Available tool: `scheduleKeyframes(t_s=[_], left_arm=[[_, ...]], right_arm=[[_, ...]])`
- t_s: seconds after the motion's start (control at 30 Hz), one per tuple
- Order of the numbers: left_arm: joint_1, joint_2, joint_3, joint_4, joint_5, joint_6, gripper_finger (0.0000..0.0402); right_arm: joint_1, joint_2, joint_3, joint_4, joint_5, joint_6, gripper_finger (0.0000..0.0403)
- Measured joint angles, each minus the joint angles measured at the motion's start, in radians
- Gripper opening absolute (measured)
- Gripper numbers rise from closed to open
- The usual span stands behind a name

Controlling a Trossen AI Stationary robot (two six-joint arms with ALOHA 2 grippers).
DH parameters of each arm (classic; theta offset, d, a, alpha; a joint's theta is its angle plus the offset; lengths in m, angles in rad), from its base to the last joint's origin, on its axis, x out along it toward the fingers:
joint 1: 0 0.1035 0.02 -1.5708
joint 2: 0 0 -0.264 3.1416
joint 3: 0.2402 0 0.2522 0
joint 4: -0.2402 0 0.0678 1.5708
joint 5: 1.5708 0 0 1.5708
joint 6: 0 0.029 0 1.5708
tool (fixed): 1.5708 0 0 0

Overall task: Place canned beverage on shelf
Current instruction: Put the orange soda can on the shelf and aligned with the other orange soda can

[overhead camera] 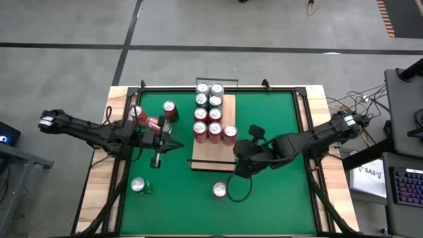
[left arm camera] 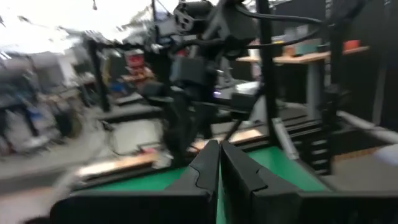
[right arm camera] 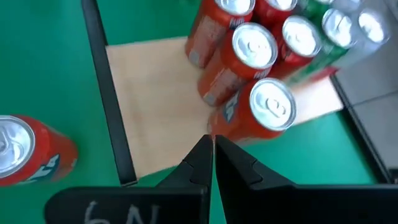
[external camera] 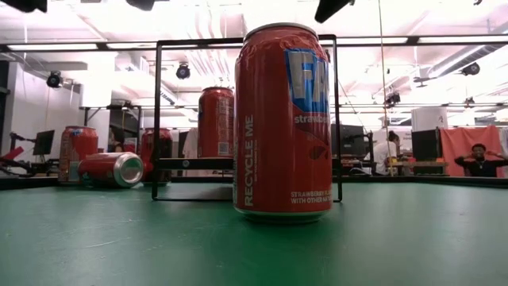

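Observation:
The shelf [overhead camera: 213, 155], a pale wood board with black end rails, lies mid-table on the green mat [overhead camera: 277, 192]. Several red and green cans [overhead camera: 209, 112] stand upright on its far half [right arm camera: 255, 46]. Loose red cans stand on the mat at the near middle [overhead camera: 220, 191] [external camera: 282, 119] and far left [overhead camera: 170, 109], a green one at the near left. One can lies on its side [overhead camera: 153, 123] [external camera: 111, 168]. My left gripper [overhead camera: 180, 146] [left arm camera: 219, 152] is shut, left of the shelf, pointing level toward the right arm. My right gripper [overhead camera: 236, 162] [right arm camera: 210, 144] is shut above the shelf's right edge, slanting down.
The black rail [right arm camera: 106, 93] at the shelf's near end crosses the right wrist view. The board's near half [right arm camera: 155, 93] is bare wood. A pale wooden border [overhead camera: 99, 192] frames the mat. A desk with a keyboard [overhead camera: 403, 185] stands right of the table. People sit in the room beyond [external camera: 479, 159].

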Motion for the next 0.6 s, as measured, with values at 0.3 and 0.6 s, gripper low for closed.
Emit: scheduleKeyframes(t_s=[0.3,0.6], left_arm=[[-0.126,0.045,0.110,-0.228,-0.214,-0.273,0.0000],[-0.160,0.121,0.299,-0.864,-0.332,-0.715,0.0000]], right_arm=[[0.008,-0.120,-0.195,0.369,0.013,-0.263,0.0009],[0.009,-0.235,-0.367,0.552,0.005,-0.362,0.0009]])
